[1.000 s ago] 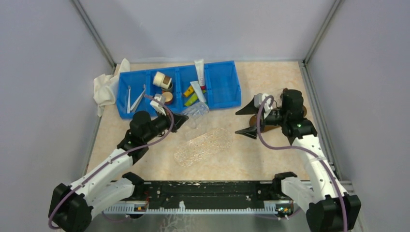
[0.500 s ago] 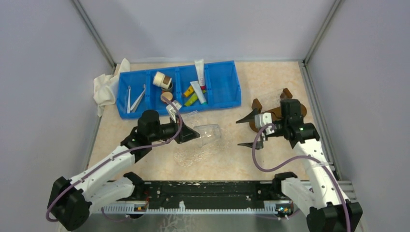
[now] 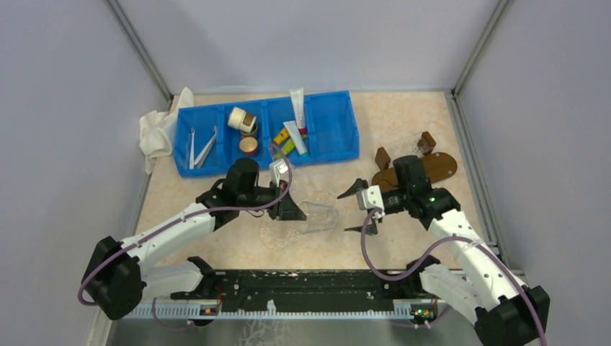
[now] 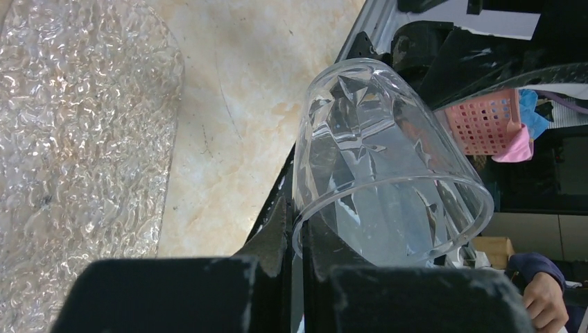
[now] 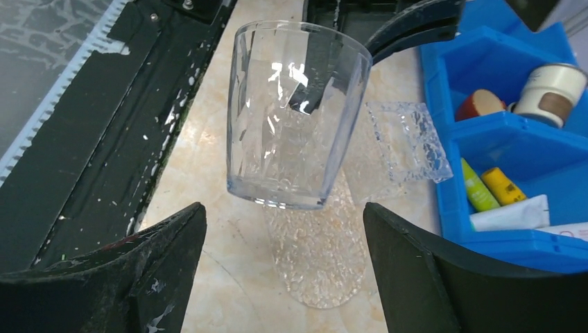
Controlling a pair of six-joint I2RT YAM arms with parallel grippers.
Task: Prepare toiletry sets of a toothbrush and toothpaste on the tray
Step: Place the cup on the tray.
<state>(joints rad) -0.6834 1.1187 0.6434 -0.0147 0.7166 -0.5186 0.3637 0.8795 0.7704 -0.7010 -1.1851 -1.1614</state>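
Observation:
My left gripper (image 3: 295,209) is shut on the rim of a clear plastic cup (image 3: 321,215), held on its side above the clear bubbled tray (image 3: 277,235). In the left wrist view the gripper (image 4: 299,232) pinches the cup (image 4: 388,173) wall. My right gripper (image 3: 353,210) is open and empty, with the cup's base just in front of its fingertips. In the right wrist view the cup (image 5: 295,111) hangs ahead of that gripper (image 5: 282,208). Toothbrushes (image 3: 193,148) and toothpaste tubes (image 3: 295,135) lie in the blue bin (image 3: 328,155).
Round cups (image 3: 242,119) stand in the bin's middle compartment. A white cloth (image 3: 157,130) lies left of the bin. A brown wooden piece (image 3: 432,164) lies behind my right arm. The black rail (image 3: 302,288) runs along the near edge.
My left arm carried the clear cup from beside the bin rightward and nearer, over the tray. My right arm swung left toward the cup, its jaws still open.

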